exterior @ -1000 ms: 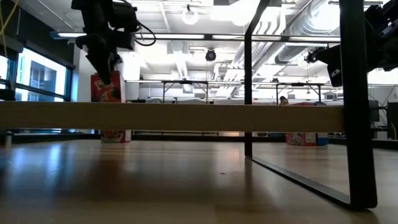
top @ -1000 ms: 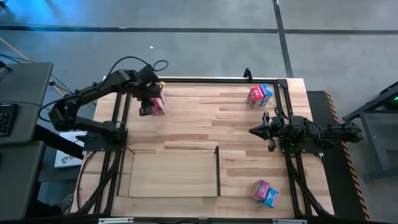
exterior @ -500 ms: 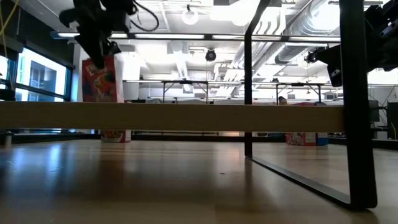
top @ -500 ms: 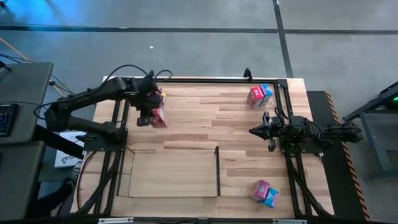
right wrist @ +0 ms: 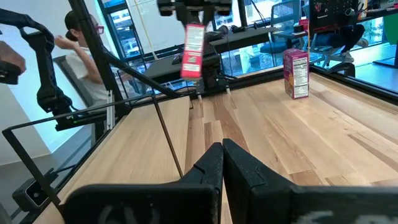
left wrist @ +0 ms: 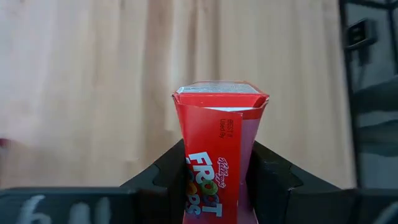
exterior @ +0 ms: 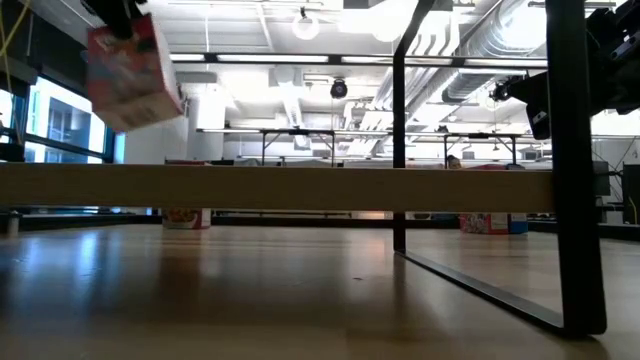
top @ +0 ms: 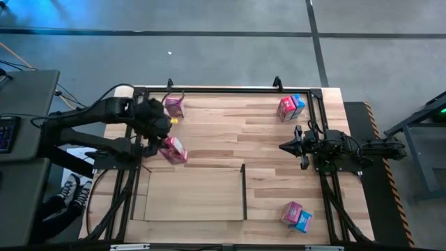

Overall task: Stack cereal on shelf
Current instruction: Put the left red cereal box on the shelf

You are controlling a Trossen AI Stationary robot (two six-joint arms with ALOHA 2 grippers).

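The left gripper (top: 162,139) pinches a red cereal box (top: 173,150) by its upper end, its two dark fingers (left wrist: 268,177) pressed against opposite narrow faces, so the carton stands clear of the tabletop (top: 230,129) and hangs tilted in the low view, well above the board. The relation that matters is between this carried box and the shelf (top: 195,195), the pale wood panel with thin dark side walls: seen from above, the box sits just off the shelf's far-left corner, at or barely past its far edge, so the panel lies nearer the camera side and slightly right of the gripper. The left arm is plainly the closer one to that panel. The box's long axis runs away from the fingers, out past the fingertips, and in the overhead view it points diagonally toward the shelf, which suggests the carton will need levelling before it can sit flat. The right gripper (top: 287,147) waits with its fingers pressed together and holding nothing, at the table's right side, well apart from the shelf's right wall. Other cereal remains unplaced: a pink box (top: 173,105) at the far-left edge of the table, a red and blue pair (top: 290,107) far right, and another pink and blue pair (top: 295,215) near right.
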